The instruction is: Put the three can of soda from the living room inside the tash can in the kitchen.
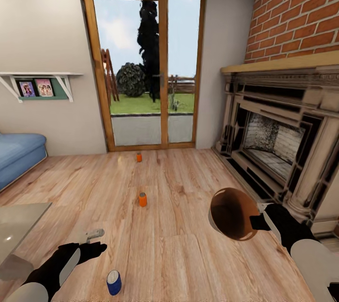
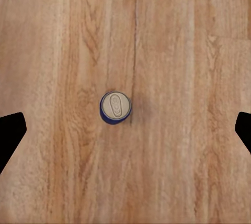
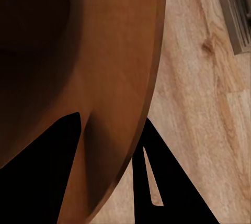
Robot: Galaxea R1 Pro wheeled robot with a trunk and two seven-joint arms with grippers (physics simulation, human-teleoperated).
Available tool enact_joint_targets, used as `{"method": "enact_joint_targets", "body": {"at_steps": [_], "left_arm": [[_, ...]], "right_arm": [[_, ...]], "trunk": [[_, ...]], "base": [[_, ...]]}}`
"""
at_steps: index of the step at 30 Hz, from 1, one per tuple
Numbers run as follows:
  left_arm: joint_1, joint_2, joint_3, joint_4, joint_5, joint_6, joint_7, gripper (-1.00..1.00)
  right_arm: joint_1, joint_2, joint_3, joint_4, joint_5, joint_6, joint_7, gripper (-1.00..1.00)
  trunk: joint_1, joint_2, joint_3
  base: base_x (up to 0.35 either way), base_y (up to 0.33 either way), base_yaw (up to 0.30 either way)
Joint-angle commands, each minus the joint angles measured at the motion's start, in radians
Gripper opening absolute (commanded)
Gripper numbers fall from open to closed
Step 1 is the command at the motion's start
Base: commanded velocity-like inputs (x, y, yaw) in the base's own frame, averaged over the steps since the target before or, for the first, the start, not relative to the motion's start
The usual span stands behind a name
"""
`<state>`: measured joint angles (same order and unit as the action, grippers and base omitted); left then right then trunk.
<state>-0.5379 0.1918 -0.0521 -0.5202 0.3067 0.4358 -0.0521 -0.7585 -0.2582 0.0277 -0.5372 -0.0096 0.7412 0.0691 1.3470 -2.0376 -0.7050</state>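
The blue can (image 1: 113,282) stands upright on the wood floor (image 1: 179,245) at about 6 o'clock from the middle of the head view, just right of my left fingers (image 1: 96,241). In the left wrist view the blue can (image 2: 115,108) sits dead centre under me, grey top up, and my left fingers (image 2: 10,135) show as two dark tips far apart at either edge, so they are spread wide with nothing between them.

An orange can (image 1: 142,199) stands upright near the middle of the floor, at about 12 o'clock from the blue one and well apart from it. A second orange can (image 1: 139,157) stands farther off, near the glass doors (image 1: 146,67).

The bin (image 1: 233,214) hangs off the floor at about 4 o'clock, tilted with its orange-brown mouth facing me. My right fingers (image 1: 259,222) are clamped on its rim; in the right wrist view one finger (image 3: 57,145) lies inside the bin (image 3: 104,77) wall and the other outside it.

The fireplace (image 1: 282,137) stands at 3 o'clock under the brick chimney (image 1: 301,10). A blue sofa (image 1: 19,154) is at 9 o'clock, and a glass worktop (image 1: 19,222) corner at 8 o'clock.
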Motion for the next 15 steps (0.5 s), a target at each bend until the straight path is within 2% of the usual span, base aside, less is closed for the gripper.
{"method": "enact_joint_targets", "body": {"at_steps": [1,7,9,12,14,15], "left_arm": [[0.0,0.0,0.0,0.0,0.0,0.0,0.0,1.0],[-0.001,0.0,-0.001,-0.001,0.001,0.0,0.0,1.0],[-0.001,0.0,-0.002,-0.001,0.0,0.0,0.0,1.0],[-0.001,0.0,-0.002,-0.001,0.001,0.0,0.0,1.0],[0.0,0.0,-0.002,-0.001,0.001,0.0,0.0,1.0],[0.0,0.0,-0.002,-0.001,0.0,0.0,0.0,1.0]], "right_arm": [[-0.001,0.0,-0.001,-0.002,-0.009,0.0,0.0,-1.0],[-0.011,0.0,-0.004,-0.011,-0.007,0.018,0.0,-1.0],[-0.05,-0.001,-0.004,-0.012,-0.006,0.076,-0.001,-1.0],[-0.072,-0.001,-0.004,-0.013,-0.005,0.095,-0.002,-1.0],[-0.147,0.0,0.01,-0.013,-0.002,0.149,-0.004,-1.0],[-0.161,0.0,0.015,-0.014,0.0,0.165,-0.004,-1.0]], "trunk": [[0.004,-0.007,-0.005],[0.027,-0.049,-0.033],[0.035,-0.063,-0.042],[0.046,-0.084,-0.056],[0.054,-0.098,-0.065],[0.058,-0.105,-0.07]], "base": [[0.0,0.0,0.0],[0.0,0.0,0.0],[0.0,0.0,0.0],[0.0,0.0,0.0],[0.0,0.0,0.0],[0.0,0.0,0.0]]}}
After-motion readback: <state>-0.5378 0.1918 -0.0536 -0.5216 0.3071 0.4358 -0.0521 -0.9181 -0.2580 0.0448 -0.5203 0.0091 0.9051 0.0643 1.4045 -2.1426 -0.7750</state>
